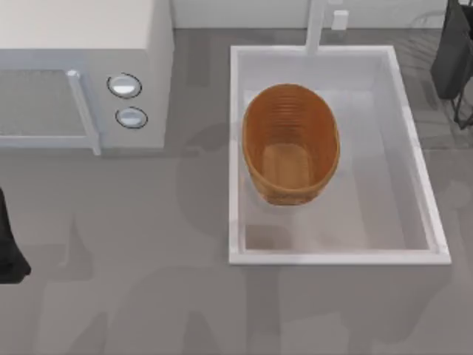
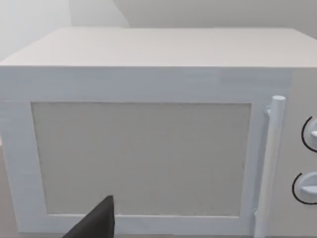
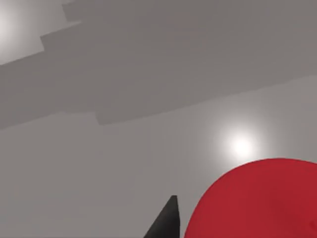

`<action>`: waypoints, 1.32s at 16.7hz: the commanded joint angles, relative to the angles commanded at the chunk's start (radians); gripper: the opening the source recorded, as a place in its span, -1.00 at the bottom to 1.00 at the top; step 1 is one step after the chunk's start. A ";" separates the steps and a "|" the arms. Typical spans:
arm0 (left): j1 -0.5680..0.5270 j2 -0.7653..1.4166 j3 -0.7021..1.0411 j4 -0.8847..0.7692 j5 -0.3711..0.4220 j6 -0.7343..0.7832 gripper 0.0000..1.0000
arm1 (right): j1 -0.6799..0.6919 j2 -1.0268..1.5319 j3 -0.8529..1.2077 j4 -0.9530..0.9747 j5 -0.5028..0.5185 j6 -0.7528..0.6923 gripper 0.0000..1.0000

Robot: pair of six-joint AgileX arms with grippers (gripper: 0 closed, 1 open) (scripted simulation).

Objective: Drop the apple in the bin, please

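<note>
- Grey table (image 1: 133, 259) with soft shadows.
- White microwave (image 1: 81, 74) at far left, two round dials (image 1: 127, 100).
- White rectangular basin (image 1: 414, 163) at right.
- Pale wall (image 1: 244, 11) behind.

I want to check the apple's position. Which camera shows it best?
The right wrist view: the apple sits large and red beside a dark fingertip of the right hand. The top view has the basket in the white basin; the left wrist view faces the microwave.

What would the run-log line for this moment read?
apple: beside right arm's finger, grasp unconfirmed | bin: empty, inside white basin | left arm: parked facing microwave
</note>
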 joint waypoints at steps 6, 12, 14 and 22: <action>0.000 0.000 0.000 0.000 0.000 0.000 1.00 | 0.064 0.172 0.262 -0.072 -0.089 0.268 -1.00; 0.000 0.000 0.000 0.000 0.000 0.000 1.00 | 0.191 0.484 0.682 -0.211 -0.251 0.821 -1.00; 0.000 0.000 0.000 0.000 0.000 0.000 1.00 | 0.237 0.590 0.823 -0.256 -0.310 1.031 -1.00; 0.000 0.000 0.000 0.000 0.000 0.000 1.00 | 0.386 0.872 1.263 -0.355 -0.489 1.636 -1.00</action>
